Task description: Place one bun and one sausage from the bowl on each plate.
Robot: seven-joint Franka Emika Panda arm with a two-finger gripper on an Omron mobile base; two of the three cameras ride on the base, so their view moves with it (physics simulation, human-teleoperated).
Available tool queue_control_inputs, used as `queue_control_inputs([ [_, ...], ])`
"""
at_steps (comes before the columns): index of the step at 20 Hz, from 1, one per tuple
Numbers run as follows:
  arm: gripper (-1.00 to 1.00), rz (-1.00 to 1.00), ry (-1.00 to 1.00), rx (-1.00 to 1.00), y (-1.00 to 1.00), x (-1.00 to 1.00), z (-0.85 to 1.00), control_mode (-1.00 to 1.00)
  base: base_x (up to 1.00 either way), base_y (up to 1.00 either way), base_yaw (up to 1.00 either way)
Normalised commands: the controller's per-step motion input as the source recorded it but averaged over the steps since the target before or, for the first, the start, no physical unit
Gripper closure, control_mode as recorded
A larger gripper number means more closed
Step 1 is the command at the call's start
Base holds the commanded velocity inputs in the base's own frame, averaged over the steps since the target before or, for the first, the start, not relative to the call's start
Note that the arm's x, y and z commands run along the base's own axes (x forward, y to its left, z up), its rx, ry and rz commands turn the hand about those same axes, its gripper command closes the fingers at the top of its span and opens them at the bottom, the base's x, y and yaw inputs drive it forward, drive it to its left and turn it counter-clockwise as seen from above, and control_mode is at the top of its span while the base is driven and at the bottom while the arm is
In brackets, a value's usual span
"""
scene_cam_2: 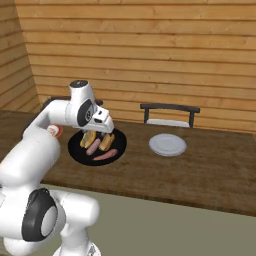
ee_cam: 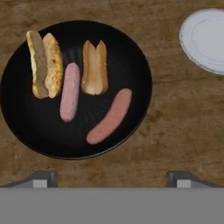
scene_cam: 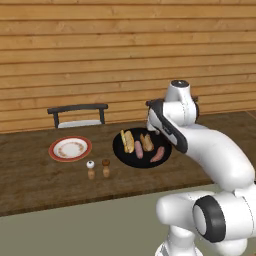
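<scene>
Bowl [ee_cam: 17, 118] first: it was a wide, shallow, matte black dish, perfectly round, and it sat on the dark, grainy wooden table [scene_cam: 30, 185]. Inside it lay two split buns and two sausages. One bun [ee_cam: 43, 64], golden and crusty, lay at the bowl's far edge from the other bun [ee_cam: 95, 67], which was paler and toasted at its tips, nearer the bowl's centre. Between the buns lay a stubby pink sausage [ee_cam: 70, 92]; a longer sausage [ee_cam: 109, 116] slanted across the bowl just beside it. To one side of the bowl stood the small plate [scene_cam: 70, 148] with its broad red-orange rim, and near the bowl stood two little shakers [scene_cam: 98, 169]. On the bowl's other side rested a plain white plate [scene_cam_2: 167, 144]. Horizontal timber planks lined the wall behind, and two dark-backed chairs [scene_cam_2: 169, 114] stood at the table's far edge. The gripper [ee_cam: 111, 178] hung directly above the bowl, fingertips spread wide apart and holding nothing.
</scene>
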Motion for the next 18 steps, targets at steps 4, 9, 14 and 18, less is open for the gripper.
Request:
queue_control_inputs([
  [4,-1.0,0.0,0.09,0.02,0.12,0.5,-0.4,-1.0,0.0,0.0,0.0],
  [9,-1.0,0.0,0.08,0.0,0.18,0.49,-0.26,-1.0,0.0,0.0,0.0],
  [14,-1.0,0.0,0.07,0.0,0.03,0.57,-0.33,-1.0,0.0,0.0,0.0],
  [18,-1.0,0.0,0.04,0.0,0.0,0.56,-0.39,-1.0,0.0,0.0,0.0],
])
